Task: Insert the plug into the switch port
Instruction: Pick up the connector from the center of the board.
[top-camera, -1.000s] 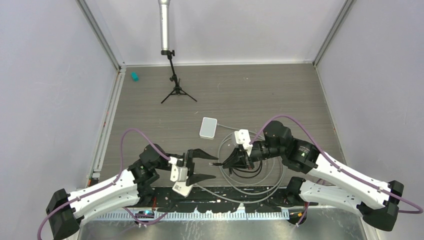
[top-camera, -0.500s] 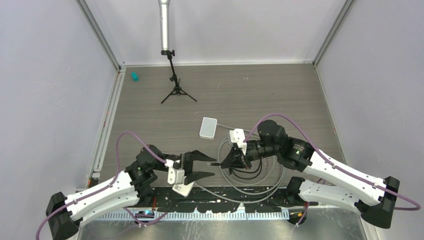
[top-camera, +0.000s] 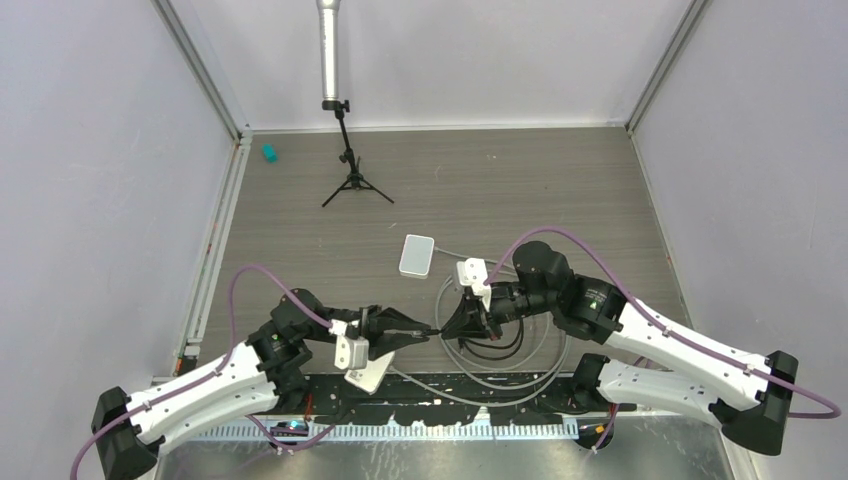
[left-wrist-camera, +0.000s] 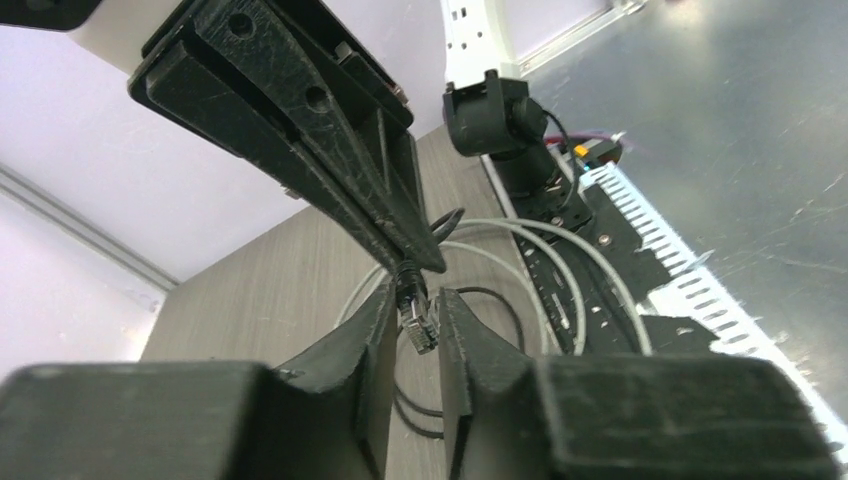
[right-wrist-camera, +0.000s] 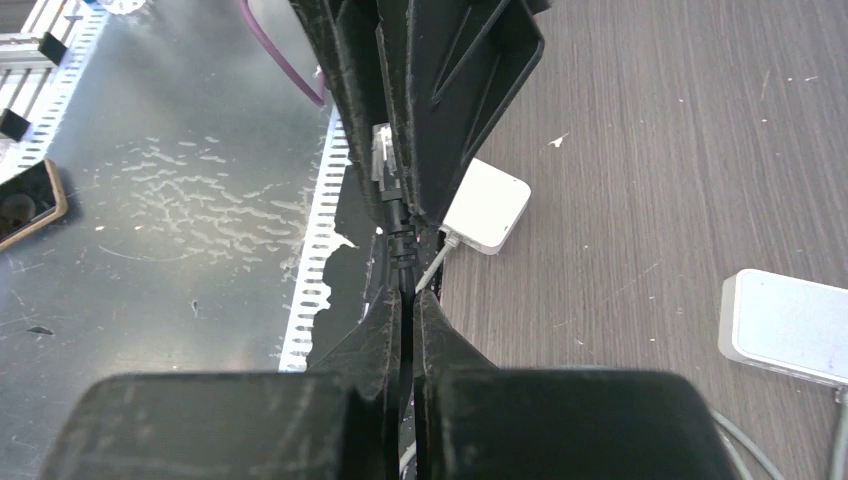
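Observation:
The clear plug on a black cable hangs between my two grippers above the table's near middle. My right gripper is shut on the cable just behind the plug, as the right wrist view shows. My left gripper is closing on the plug from the other side, and its fingers show around the plug in the right wrist view. The white switch lies flat on the table behind them, apart from both grippers. It also shows in the right wrist view.
Grey cable coils lie under the right gripper. A small black tripod stands at the back, with a teal object at the back left. A black slotted strip and metal plate run along the near edge.
My left gripper's jaws were wide open a second ago and are closing onto the plug. My right gripper has shifted slightly left with the cable.

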